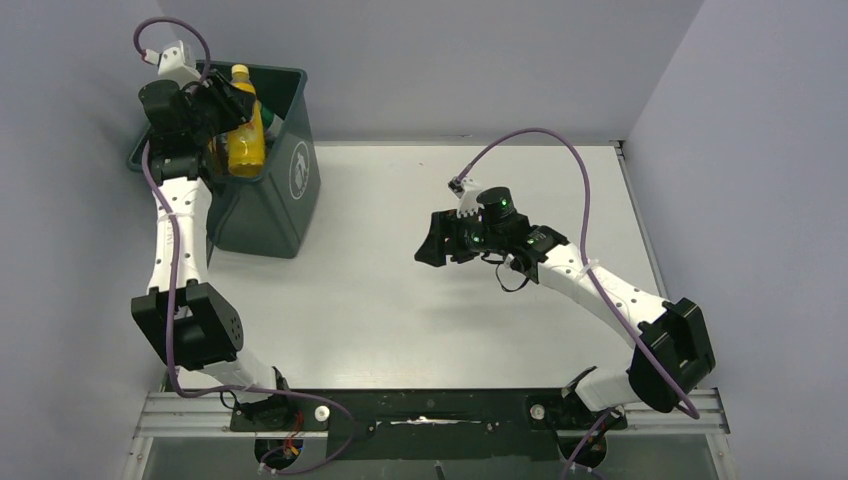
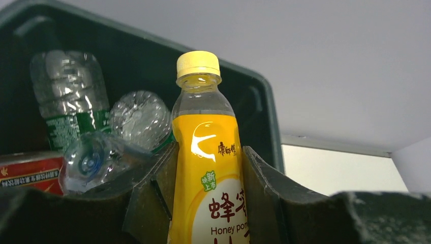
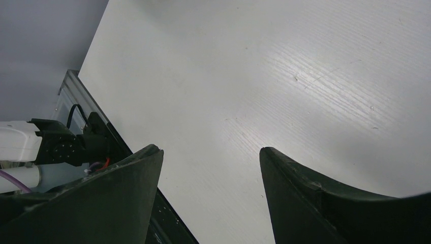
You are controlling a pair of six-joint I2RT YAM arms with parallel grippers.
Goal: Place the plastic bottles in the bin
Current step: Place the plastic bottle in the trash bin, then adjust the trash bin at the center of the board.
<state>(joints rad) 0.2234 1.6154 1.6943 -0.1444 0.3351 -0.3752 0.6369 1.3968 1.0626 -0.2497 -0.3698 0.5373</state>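
- Left arm reaches to the far-left corner; left tool [image 2: 208, 157] is clamped on a yellow bottle [image 1: 246, 140], cap up, at the bin's [image 1: 290, 190] mouth.
- Clear bottles [image 2: 71, 96] lie inside the bin behind it.
- Right arm is bent; right tool [image 3: 211, 150] is parted, holding nothing, over the bench [image 3: 284, 76], well apart from the bin.

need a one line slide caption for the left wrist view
Left gripper holds a yellow-capped orange bottle over the bin, clear bottles already inside.

left claw [image 2: 208, 157] clamped on yellow-capped orange bottle [image 2: 203, 127], clear bottles [image 2: 137, 119] in dark green bin [image 2: 147, 63] behind
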